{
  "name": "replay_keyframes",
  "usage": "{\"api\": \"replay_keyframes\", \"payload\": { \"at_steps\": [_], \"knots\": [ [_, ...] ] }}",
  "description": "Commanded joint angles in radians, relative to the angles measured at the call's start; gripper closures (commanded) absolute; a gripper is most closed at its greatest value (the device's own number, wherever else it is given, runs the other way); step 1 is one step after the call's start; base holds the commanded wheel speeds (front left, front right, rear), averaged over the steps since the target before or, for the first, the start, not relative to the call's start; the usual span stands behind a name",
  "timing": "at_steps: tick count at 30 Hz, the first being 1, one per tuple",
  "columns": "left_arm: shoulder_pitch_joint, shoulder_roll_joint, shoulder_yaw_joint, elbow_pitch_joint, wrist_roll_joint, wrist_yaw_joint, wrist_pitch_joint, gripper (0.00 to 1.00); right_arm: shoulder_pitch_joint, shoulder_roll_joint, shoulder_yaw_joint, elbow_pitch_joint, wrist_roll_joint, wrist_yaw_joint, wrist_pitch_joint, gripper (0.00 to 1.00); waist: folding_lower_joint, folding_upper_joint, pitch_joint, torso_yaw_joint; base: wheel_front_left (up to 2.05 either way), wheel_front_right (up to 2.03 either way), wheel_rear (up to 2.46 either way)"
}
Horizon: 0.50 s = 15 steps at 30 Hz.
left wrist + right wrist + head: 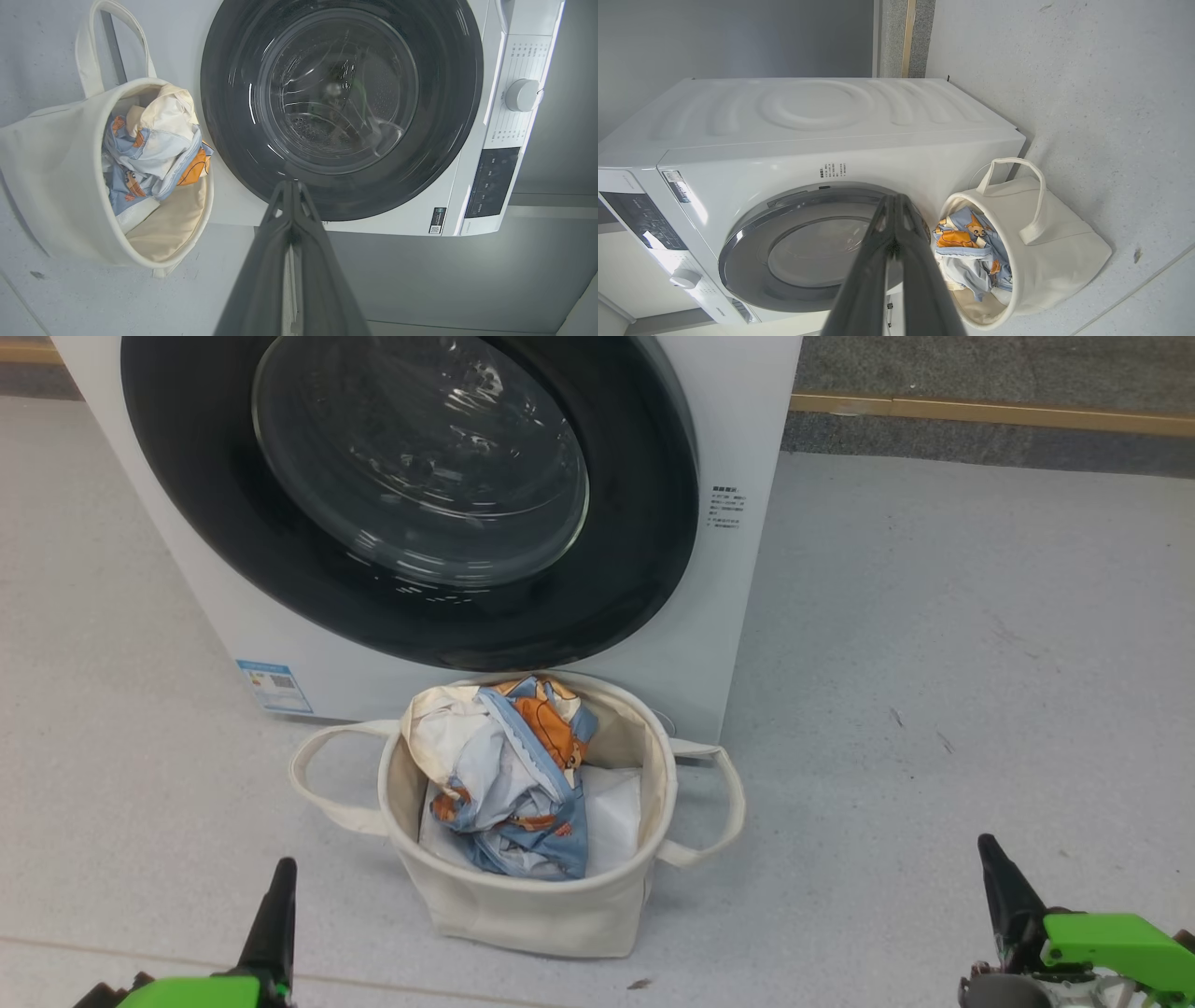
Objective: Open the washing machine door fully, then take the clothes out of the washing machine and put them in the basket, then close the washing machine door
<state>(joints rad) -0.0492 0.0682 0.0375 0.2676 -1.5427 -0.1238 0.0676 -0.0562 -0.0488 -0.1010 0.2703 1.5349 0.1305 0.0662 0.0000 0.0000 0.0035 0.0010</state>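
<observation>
Left gripper [277,919] and right gripper [1004,891] are pinched shut, empty; if unlatched, the washing machine door [635,523] could swing into the basket [523,915].

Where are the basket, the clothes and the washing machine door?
the basket [532,915]: head view, on its front wall.
the clothes [551,728]: head view, on the orange print.
the washing machine door [644,551]: head view, on its black rim.
</observation>
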Motion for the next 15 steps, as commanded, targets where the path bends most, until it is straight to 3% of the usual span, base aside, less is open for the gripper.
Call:
{"api": "replay_keyframes", "payload": {
  "at_steps": [1,7,15],
  "knots": [
    [-0.052,0.004,0.039,-0.025,-0.027,-0.007,0.009,1.00,-0.047,-0.017,0.014,-0.028,0.029,0.000,0.013,1.00,0.0000,0.0000,0.000,0.000,0.00,0.00,0.00],
    [-0.057,0.000,0.052,-0.023,-0.086,-0.007,0.026,1.00,-0.050,-0.017,0.008,-0.027,0.091,0.000,0.030,1.00,0.0000,0.0000,0.000,-0.001,0.00,0.00,0.00],
    [-0.057,-0.002,0.055,-0.023,-0.084,-0.007,0.028,1.00,-0.050,-0.015,0.005,-0.027,0.089,0.000,0.032,1.00,0.0000,0.0000,0.000,-0.001,0.00,0.00,0.00]
  ]
}}
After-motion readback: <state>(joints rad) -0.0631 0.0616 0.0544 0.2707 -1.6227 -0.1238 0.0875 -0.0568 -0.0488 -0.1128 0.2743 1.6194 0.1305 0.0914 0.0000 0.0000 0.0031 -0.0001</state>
